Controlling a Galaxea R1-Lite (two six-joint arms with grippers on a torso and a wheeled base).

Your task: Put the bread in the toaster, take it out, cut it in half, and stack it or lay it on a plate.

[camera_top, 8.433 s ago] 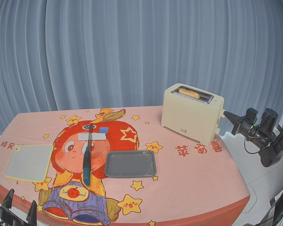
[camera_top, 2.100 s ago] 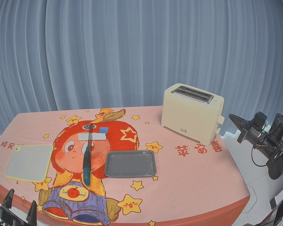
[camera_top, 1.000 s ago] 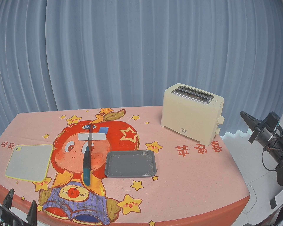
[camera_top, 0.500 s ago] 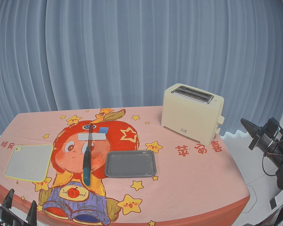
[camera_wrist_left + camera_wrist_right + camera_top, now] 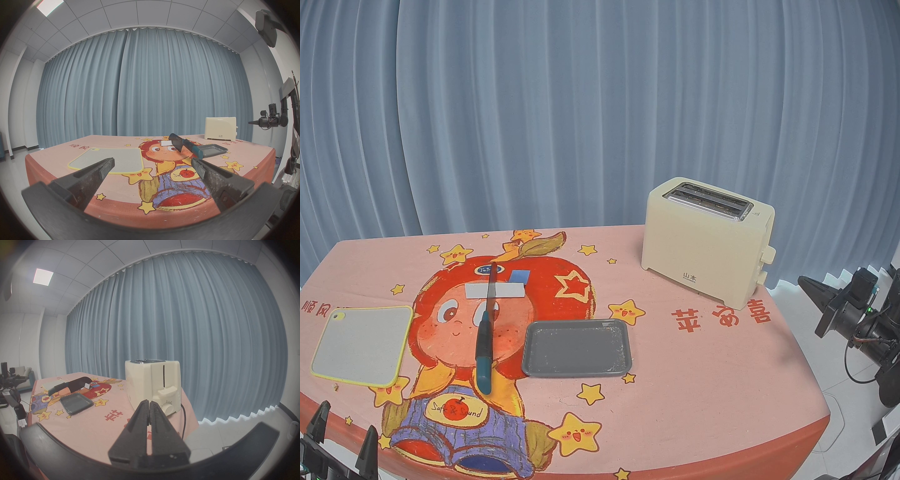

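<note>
Toaster: the cream two-slot plastic toaster (image 5: 706,240) is standing at the far right of the pink cartoon-print tablecloth (image 5: 700,375), its side lever (image 5: 168,392) sitting low in its slot. My right gripper (image 5: 149,403) is hanging beyond the table's right edge, apart from the toaster and pointing at its lever side. Its jaws are pressing together with nothing between them. My left gripper (image 5: 152,164) is hovering at the near left corner, jaws spread wide, gripping nothing. The dark grey rectangular tray (image 5: 577,348) is lying mid-table. Just to its left the teal-handled knife (image 5: 484,350) is lying with its blade across a white block (image 5: 509,290). The pale grey, yellow-rimmed cutting board (image 5: 361,345) is lying at the left
</note>
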